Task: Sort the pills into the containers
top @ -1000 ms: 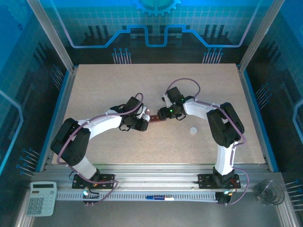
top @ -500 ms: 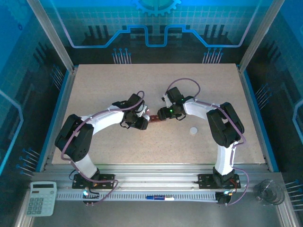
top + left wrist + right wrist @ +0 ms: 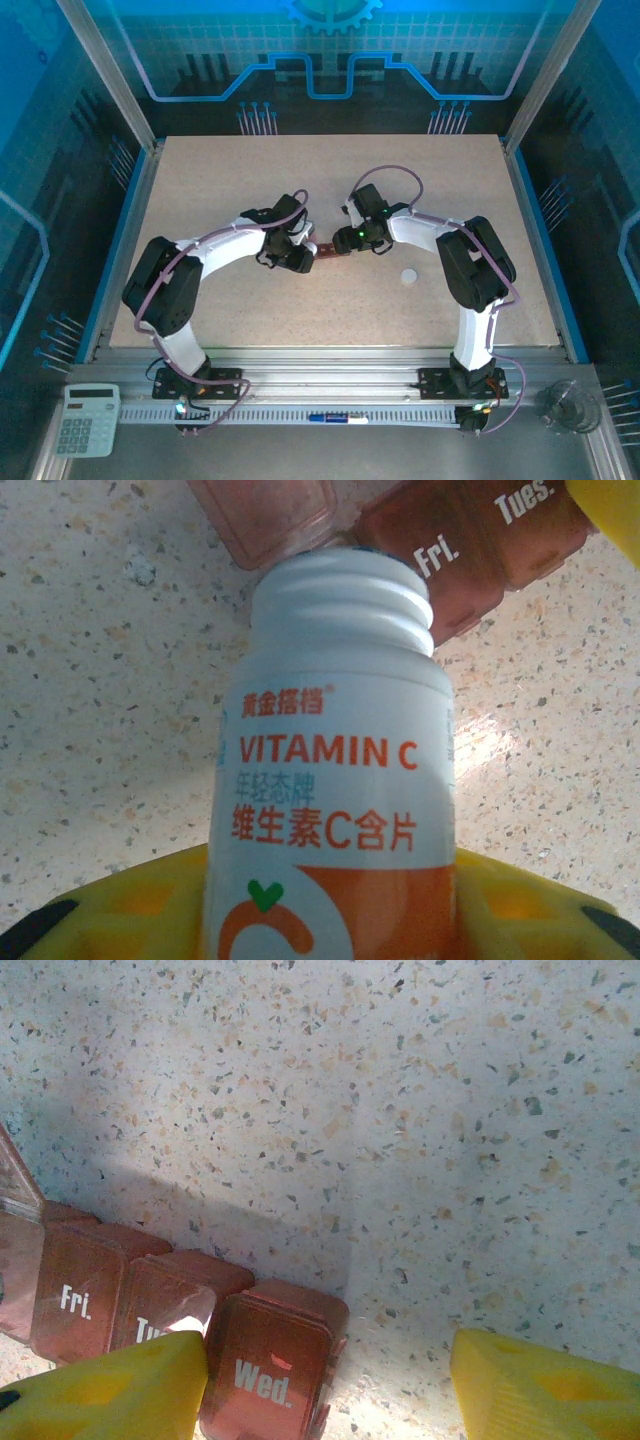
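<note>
where the two arms meet at mid-table, the containers lie flat on the speckled table top, a reddish-brown strip of lidded compartments in a row. lids marked "fri.", "tues." and "wed." are legible in the wrist views. one translucent lid at the end next to "fri." stands raised (what lies in that compartment cannot be made out). the uncovered, threaded mouth of a white vitamin c bottle points at the strip, its rim just beside the raised lid and the "fri." compartment; contact cannot be confirmed. the left gripper is clamped on the bottle's body, one yellow finger on each side. the right gripper stands with its fingers apart and grips nothing: one finger overlaps the "tues." lid, the "wed." compartment lies in the gap, and the other finger hangs over bare table. a small white disc lies on the table to the right of the strip, apart from it.
</note>
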{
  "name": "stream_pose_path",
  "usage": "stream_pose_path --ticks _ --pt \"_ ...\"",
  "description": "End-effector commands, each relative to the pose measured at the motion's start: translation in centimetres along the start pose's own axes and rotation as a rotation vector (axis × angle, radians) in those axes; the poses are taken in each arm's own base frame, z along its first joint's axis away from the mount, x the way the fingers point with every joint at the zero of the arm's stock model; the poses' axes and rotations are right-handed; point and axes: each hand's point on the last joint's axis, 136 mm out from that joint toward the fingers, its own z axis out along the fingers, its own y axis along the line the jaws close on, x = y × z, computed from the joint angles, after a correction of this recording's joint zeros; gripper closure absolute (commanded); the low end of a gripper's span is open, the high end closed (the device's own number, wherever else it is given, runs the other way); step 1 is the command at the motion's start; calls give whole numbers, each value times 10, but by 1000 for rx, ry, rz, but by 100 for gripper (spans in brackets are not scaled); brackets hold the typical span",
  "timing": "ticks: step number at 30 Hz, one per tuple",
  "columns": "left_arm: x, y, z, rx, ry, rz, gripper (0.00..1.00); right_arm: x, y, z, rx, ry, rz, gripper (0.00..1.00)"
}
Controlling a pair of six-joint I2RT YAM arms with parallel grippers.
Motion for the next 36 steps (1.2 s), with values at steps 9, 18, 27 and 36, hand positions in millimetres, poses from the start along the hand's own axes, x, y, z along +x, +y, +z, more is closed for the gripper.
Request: stream_pose_path --ticks 9,18,27,36 --pt "2 2 -4 4 74 20 100 13 1 12 3 47 -1 33" --pt "5 1 -5 9 106 35 100 14 2 13 -1 50 0 33" --pt "4 0 -7 11 131 50 100 15 1 14 -2 54 3 33" --pt "-1 1 -11 -4 137 59 100 15 1 14 -2 54 2 34"
